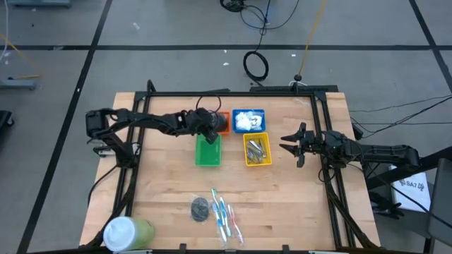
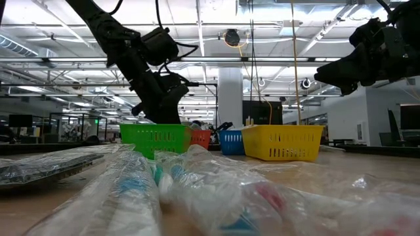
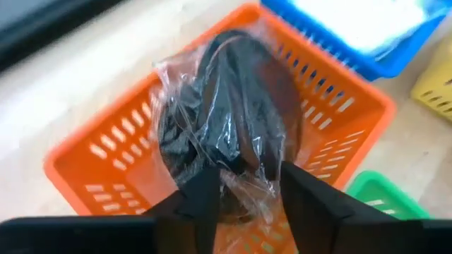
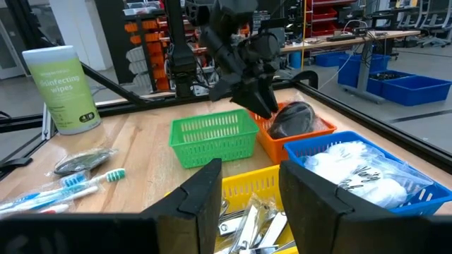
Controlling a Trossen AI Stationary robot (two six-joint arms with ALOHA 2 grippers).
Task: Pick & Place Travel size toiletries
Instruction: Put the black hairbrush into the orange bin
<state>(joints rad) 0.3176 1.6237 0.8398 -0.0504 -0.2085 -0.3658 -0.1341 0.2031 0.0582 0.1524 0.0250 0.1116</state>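
Observation:
A dark grey round disc (image 3: pixel 226 106) in clear wrap stands tilted in the orange basket (image 3: pixel 92 152), leaning on its wall. My left gripper (image 3: pixel 248 176) hovers open over that basket (image 1: pixel 223 120), slanting down from the table's left, a finger on either side of the wrap's near edge. A second disc (image 1: pixel 200 208) and the toothbrushes (image 1: pixel 224 215) lie on the table near the front. White packets (image 1: pixel 246 120) fill the blue basket, and clippers (image 1: pixel 257 148) lie in the yellow one. My right gripper (image 1: pixel 288 144) waits open at the right, holding nothing. My left gripper's fingers (image 3: pixel 205 194) stand on either side of the crinkled wrap (image 3: pixel 251 185) at the disc's near edge, coming slanting down from the table's left. I cannot tell whether they touch it. The disc rests in the orange basket.
A green basket (image 1: pixel 207 149) sits just in front of the orange one, next to the yellow basket (image 1: pixel 247 161). The big white-and-green tub (image 1: pixel 127 233) stands at the front left corner. A dark frame (image 1: pixel 321 106) rims the table.

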